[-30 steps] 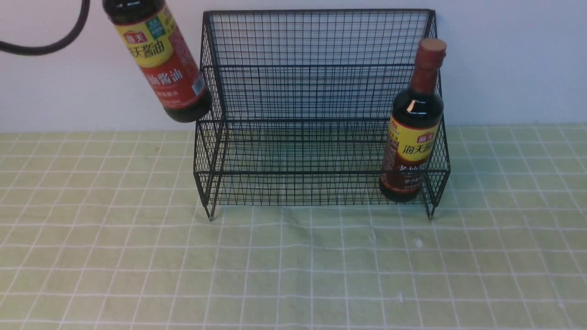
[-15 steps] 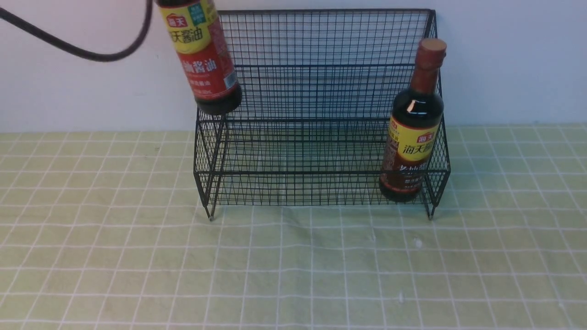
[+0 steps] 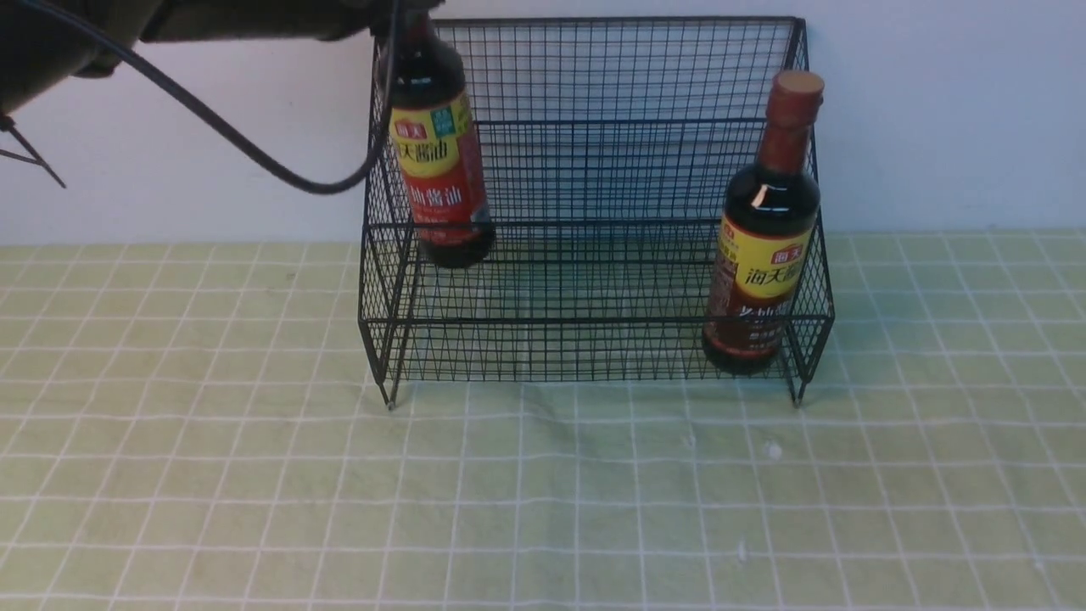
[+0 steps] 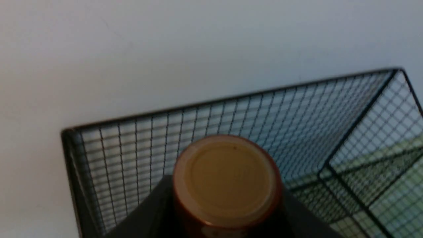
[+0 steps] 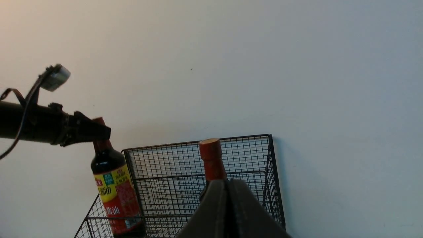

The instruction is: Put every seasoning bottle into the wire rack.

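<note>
The black wire rack (image 3: pixel 594 222) stands against the wall. One seasoning bottle (image 3: pixel 765 255), with the browner label, stands upright in the lower tier at the right end. The other seasoning bottle (image 3: pixel 437 170), with a red and yellow label, hangs slightly tilted inside the rack's left end, its base level with the step. My left gripper (image 3: pixel 400 15) is shut on its neck from the left; its tan cap (image 4: pixel 228 178) shows at the lower middle of the left wrist view. My right gripper (image 5: pixel 227 186) is shut with nothing in it, held back from the rack and out of the front view.
A green checked cloth (image 3: pixel 543 492) covers the table in front of the rack. A white wall (image 3: pixel 933 127) rises right behind the rack. The left arm's black cable (image 3: pixel 254 161) loops down beside the rack's left side.
My left arm has carried the red-labelled bottle to the right and down, from outside the rack's left side to inside its left end. The bottle now hangs straighter. The other bottle has not moved.
</note>
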`<state>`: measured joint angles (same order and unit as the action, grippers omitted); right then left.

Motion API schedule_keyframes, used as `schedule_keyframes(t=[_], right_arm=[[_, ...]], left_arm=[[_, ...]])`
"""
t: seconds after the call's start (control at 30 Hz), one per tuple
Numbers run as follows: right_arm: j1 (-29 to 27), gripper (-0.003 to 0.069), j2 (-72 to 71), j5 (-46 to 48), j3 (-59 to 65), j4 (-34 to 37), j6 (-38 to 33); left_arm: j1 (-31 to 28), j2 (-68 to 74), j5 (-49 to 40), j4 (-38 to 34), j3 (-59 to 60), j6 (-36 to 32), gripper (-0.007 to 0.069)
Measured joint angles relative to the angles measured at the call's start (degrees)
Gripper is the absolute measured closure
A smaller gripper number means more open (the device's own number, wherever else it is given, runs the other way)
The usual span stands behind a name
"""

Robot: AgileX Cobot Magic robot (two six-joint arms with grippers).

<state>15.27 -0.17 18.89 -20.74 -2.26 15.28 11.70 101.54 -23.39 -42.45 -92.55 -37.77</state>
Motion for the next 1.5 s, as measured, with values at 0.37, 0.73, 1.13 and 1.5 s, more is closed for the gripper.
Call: schedule_keyframes(t=[0.37,0.73,1.13,1.5], right_arm=[[0.00,0.0672,0.00,0.06,0.00,0.00,0.00],[0.00,0.0672,0.00,0.10,0.00,0.00,0.00],[0.00,0.0672,0.00,0.17,0.00,-0.07,0.00],[0.00,0.0672,0.00,0.29,0.00,-0.07,0.08]], left_arm=[[0.37,2.83,-3.40,0.15,0.00,-3.44,0.0348],[0.48,2.48,-4.15,-0.93,-0.37,-4.44,0.0283],[0.48,-6.27,-3.08,-1.13,-0.64,-4.50,0.0253],[0.48,-21.84,-19.82,7.00,-0.83,3.54,0.0592]])
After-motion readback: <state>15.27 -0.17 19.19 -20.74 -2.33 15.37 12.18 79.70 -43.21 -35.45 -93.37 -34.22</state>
